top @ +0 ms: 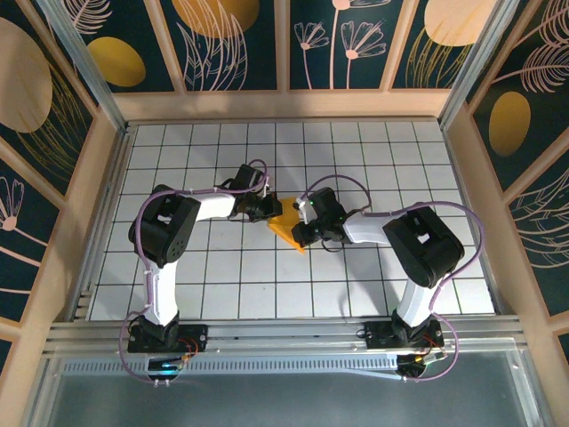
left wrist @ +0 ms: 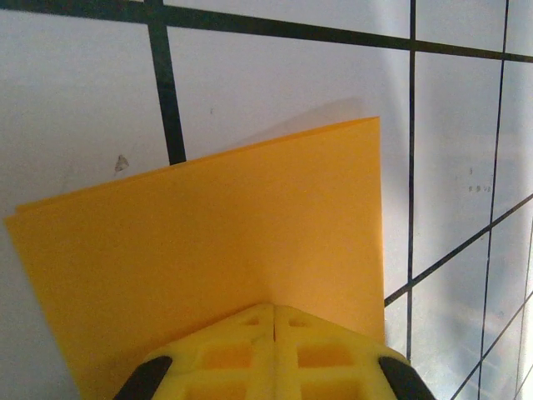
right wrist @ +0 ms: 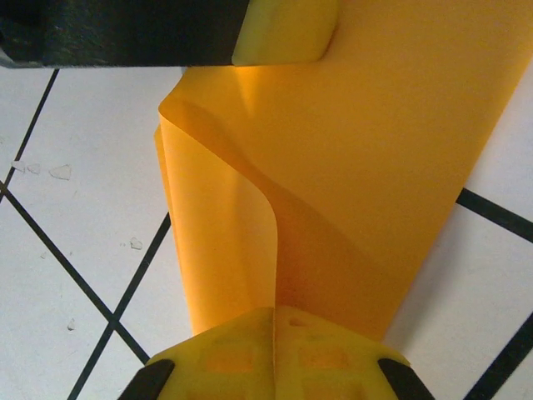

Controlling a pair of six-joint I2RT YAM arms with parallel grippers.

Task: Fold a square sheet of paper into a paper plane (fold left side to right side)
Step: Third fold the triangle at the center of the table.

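Note:
The square sheet of paper (top: 290, 228) is orange-yellow and lies doubled over near the middle of the tiled table, between the two grippers. My left gripper (top: 270, 212) meets it from the left. In the left wrist view that gripper (left wrist: 275, 310) is shut, its tips closed on the near edge of the sheet (left wrist: 233, 233), which has two layers at its left edge. My right gripper (top: 305, 229) comes from the right. It (right wrist: 275, 312) is shut on a curled flap of the sheet (right wrist: 375, 150). The left gripper's yellow fingers are shut on the sheet's near edge.
The white table (top: 222, 276) has a black grid. Wooden rails and dark-blue patterned walls close it in on three sides. A metal rail (top: 284, 334) with both arm bases runs along the near edge. Small specks (right wrist: 58, 171) lie on the tiles beside the paper.

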